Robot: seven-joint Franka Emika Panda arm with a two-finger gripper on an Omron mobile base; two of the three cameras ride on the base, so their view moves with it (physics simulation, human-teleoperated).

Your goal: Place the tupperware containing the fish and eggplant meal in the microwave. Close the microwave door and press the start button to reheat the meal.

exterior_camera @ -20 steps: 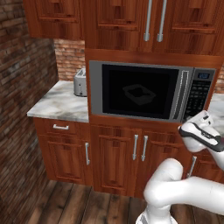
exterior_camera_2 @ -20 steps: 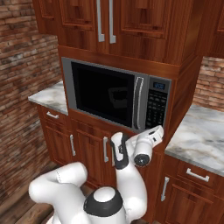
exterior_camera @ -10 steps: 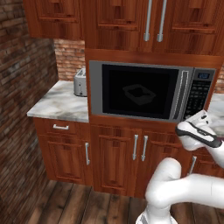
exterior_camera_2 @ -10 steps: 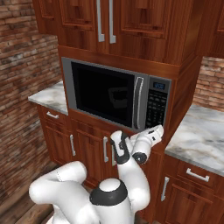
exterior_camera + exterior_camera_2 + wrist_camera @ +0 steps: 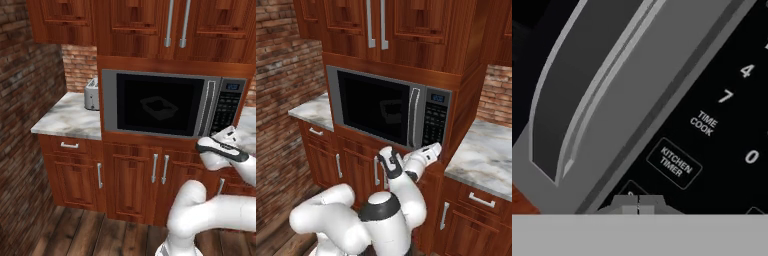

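The microwave (image 5: 172,103) is built into the wooden cabinetry, and its door (image 5: 160,104) is seen shut flat against the frame, the vertical silver handle (image 5: 414,118) standing just left of the black keypad strip (image 5: 434,119). Through the dark glass the tupperware (image 5: 159,107) is made out as a pale outline resting inside the cavity; the meal in it cannot be told apart behind the glass. Two of the three parts of the task are therefore judged done, and only the start button is left.

Over the last second the arm has been raised slightly and drawn in toward the lower right corner of the microwave, while the door and the tray have stayed as they were. The claw (image 5: 638,204) is fully closed, its tips pressed together with nothing held, and in the hand view it is set right up against the bottom of the keypad, just below the key marked KITCHEN TIMER (image 5: 673,163). From this a press with the closed tips is judged to be in hand; whether the key under the tips is the start button cannot be read.

To the left a marble desk (image 5: 67,117) carries a small silver toaster (image 5: 91,93), well apart from the work. Another marble desk (image 5: 486,157) lies to the right. Nothing is seen between the claw and the keypad; the nearness of neighbouring keys is the one risk judged.
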